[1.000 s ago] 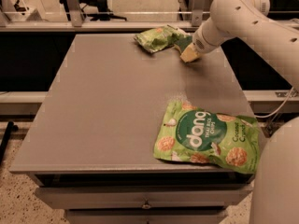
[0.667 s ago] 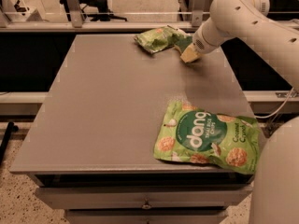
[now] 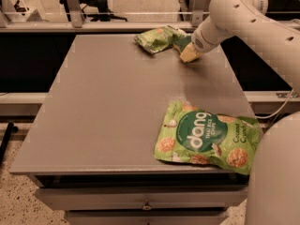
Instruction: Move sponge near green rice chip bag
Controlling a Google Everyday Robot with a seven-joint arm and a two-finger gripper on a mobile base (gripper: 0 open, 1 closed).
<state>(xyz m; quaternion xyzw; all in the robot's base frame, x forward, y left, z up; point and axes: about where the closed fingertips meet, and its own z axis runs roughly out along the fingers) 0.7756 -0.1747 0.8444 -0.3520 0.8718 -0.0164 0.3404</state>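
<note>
The sponge [image 3: 186,52], dark green on top with a pale yellow base, lies at the far right of the grey table [image 3: 117,107]. It touches the right end of the green rice chip bag [image 3: 157,39], a small wrinkled light green bag at the table's back edge. My gripper [image 3: 193,45] is right at the sponge, its tan finger showing below the white wrist of the arm [image 3: 234,13], which reaches in from the upper right.
A larger flat green bag with white "dang" lettering [image 3: 208,137] lies at the table's front right corner. The robot's white body [image 3: 276,172] fills the lower right. A drawer front [image 3: 145,203] runs below the table edge. Metal rails and dark gaps lie behind the table.
</note>
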